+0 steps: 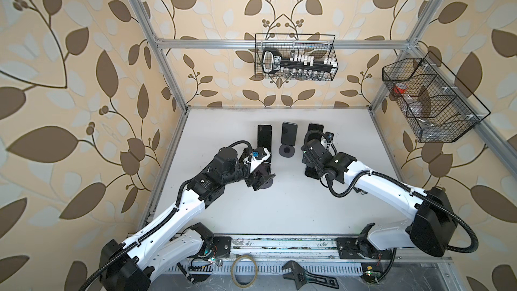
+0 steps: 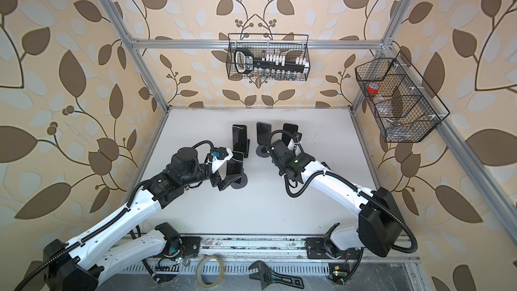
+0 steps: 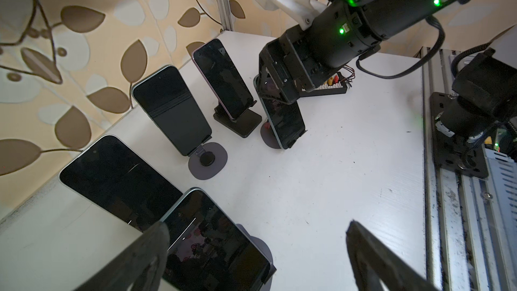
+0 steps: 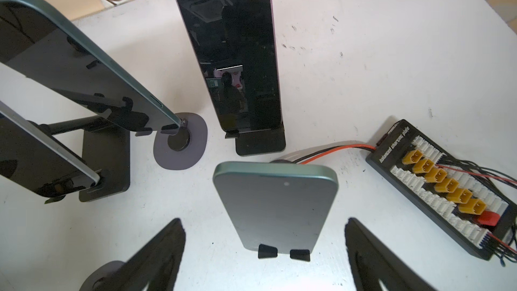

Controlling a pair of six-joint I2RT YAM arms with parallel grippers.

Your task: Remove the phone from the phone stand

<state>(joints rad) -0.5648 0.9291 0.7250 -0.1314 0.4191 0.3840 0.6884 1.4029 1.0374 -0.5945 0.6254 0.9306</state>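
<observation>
Several dark-screened phones lean on stands on the white table (image 1: 279, 205). In the right wrist view a green-edged phone (image 4: 277, 205) rests on its phone stand's two black hooks (image 4: 284, 254). My right gripper (image 4: 264, 219) is open, one finger on each side of that phone, neither touching. My left gripper (image 3: 258, 223) is open wide beside another phone (image 3: 218, 242) on a round-based stand (image 3: 263, 244); that phone sits close to one finger (image 3: 151, 253). From above, the left gripper (image 2: 229, 180) hangs by this phone (image 2: 234, 167), and the right gripper (image 1: 309, 167) is mostly hidden under its wrist.
Three more phones on stands line the back (image 1: 264, 135) (image 1: 288, 132) (image 1: 315, 127). A black charging board with yellow plugs and wires (image 4: 447, 191) lies beside the right gripper. Two wire baskets (image 1: 296, 57) (image 1: 430, 99) hang on the frame. A wrench (image 1: 305, 274) and a ring (image 1: 244, 270) lie on the front rail.
</observation>
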